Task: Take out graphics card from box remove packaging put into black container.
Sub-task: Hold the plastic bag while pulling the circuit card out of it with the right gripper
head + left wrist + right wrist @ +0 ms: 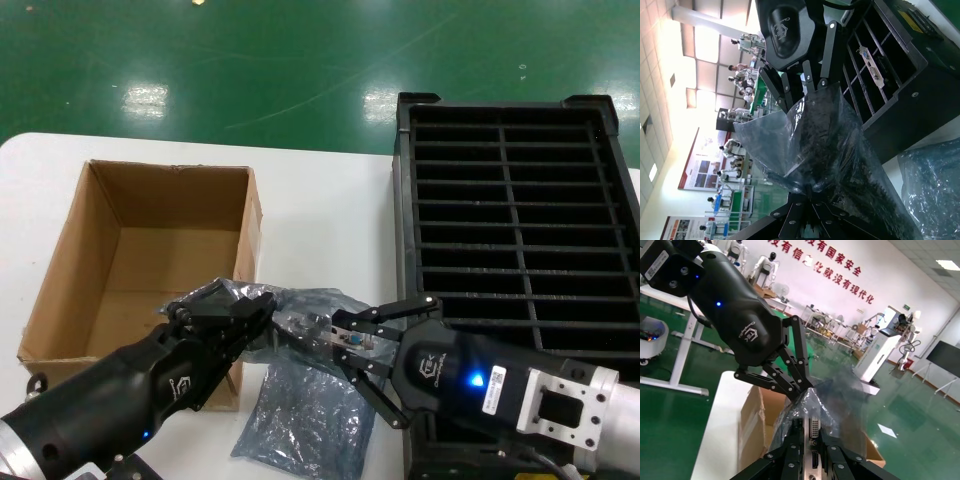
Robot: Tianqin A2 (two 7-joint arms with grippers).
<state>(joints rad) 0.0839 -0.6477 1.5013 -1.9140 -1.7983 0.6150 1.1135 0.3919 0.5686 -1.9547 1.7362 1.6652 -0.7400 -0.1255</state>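
My left gripper (266, 313) is shut on one end of the crinkly grey-blue packaging bag (312, 303), held above the table in front of the box. My right gripper (342, 342) is shut on the silver end bracket of the graphics card (352, 338), which sticks out of the bag's other end. In the right wrist view the bracket (814, 426) with its ports sits between my right gripper's (812, 434) fingers. In the left wrist view my left gripper (809, 191) pinches the bag (825, 140). The brown cardboard box (150, 240) looks empty. The black container (520, 215) stands to the right.
A second empty shiny bag (300, 415) lies on the white table (320, 210) under the grippers, also seen in the left wrist view (935, 185). Another card's bracket (871, 62) shows in a container slot. Green floor lies beyond the table.
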